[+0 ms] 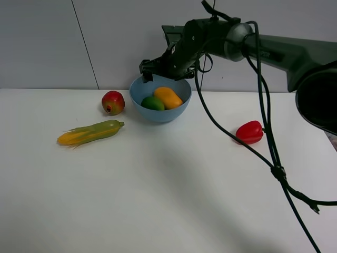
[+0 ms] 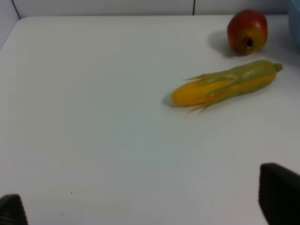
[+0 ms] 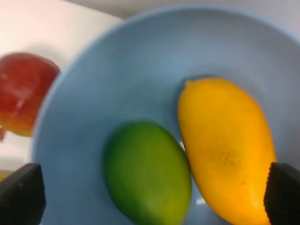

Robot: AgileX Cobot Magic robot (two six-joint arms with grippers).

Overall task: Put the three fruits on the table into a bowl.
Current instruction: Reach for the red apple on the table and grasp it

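While the right gripper (image 3: 150,197) hung spread, empty, above the bowl (image 1: 158,113), mango (image 1: 168,97) and lime (image 1: 152,103) lay inside.

- The high exterior camera looks down across the large flat white tabletop (image 1: 158,200) toward the grey wall (image 1: 42,42), from well back.
- The left wrist camera slants low over it, near the long yellow-green corn cob (image 2: 225,86) and small round red fruit (image 2: 247,30), both shared with the high view.
- The right wrist camera peers down, very close, into the round light-blue glossy bowl (image 3: 140,56).
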